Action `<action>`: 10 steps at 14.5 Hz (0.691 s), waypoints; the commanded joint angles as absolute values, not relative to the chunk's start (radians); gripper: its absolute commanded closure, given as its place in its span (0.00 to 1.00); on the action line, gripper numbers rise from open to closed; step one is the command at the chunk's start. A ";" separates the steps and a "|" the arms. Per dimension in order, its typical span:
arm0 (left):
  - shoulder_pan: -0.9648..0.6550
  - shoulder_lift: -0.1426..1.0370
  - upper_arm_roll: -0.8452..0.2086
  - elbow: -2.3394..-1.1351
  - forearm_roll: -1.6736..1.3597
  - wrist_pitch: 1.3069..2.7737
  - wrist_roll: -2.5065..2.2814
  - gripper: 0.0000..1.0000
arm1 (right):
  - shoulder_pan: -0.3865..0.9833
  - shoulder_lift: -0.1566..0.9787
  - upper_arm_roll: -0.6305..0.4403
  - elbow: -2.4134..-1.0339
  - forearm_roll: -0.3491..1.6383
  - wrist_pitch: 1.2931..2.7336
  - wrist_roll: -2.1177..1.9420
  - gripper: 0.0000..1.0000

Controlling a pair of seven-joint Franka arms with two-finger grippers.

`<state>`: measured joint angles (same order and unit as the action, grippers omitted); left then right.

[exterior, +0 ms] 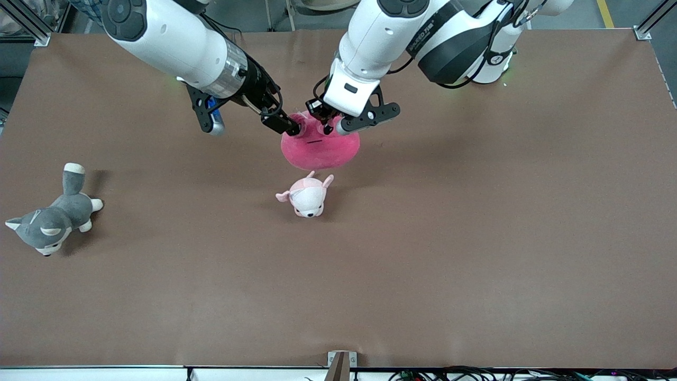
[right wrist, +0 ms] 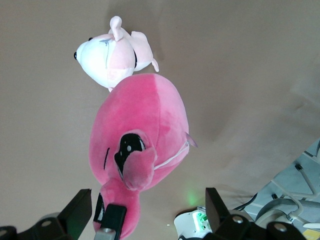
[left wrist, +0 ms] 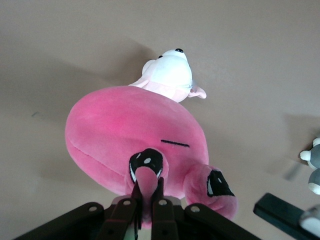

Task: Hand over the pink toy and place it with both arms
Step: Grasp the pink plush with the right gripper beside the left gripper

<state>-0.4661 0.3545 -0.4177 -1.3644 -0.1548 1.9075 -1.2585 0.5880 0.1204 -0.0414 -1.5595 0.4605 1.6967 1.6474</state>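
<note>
The pink toy (exterior: 317, 151) hangs above the middle of the table, just over the small puppy plush. My left gripper (exterior: 323, 124) is shut on one of its lighter pink ears (left wrist: 146, 181), pinched between the two fingertips (left wrist: 135, 192). My right gripper (exterior: 291, 127) stands open right beside the toy, at its top, toward the right arm's end. In the right wrist view its jaws stand wide apart around the toy's lower end (right wrist: 120, 200) and touch nothing. The toy's black droopy eyes (left wrist: 147, 161) and thin mouth line show.
A pale pink-and-white puppy plush (exterior: 307, 196) lies on the brown table (exterior: 476, 238), nearer to the front camera than the hanging toy. A grey-and-white husky plush (exterior: 50, 219) lies toward the right arm's end.
</note>
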 commanded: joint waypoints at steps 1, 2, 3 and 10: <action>-0.477 0.360 -0.413 -1.336 -0.155 1.904 -1.273 0.99 | 0.591 0.110 -0.054 -1.591 0.471 1.710 1.652 0.01; -0.477 0.360 -0.413 -1.336 -0.155 1.904 -1.275 0.99 | 0.592 0.112 -0.054 -1.597 0.469 1.721 1.652 0.01; -0.477 0.359 -0.413 -1.336 -0.155 1.904 -1.275 0.99 | 0.594 0.112 -0.054 -1.612 0.469 1.733 1.652 0.01; -0.477 0.357 -0.413 -1.336 -0.155 1.904 -1.275 0.99 | 0.627 0.129 -0.054 -1.654 0.454 1.812 1.651 0.12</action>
<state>-0.4670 0.3545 -0.4176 -1.3611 -0.1548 1.9075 -1.2585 0.6163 0.1420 -0.0493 -1.6249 0.4592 1.7839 1.6468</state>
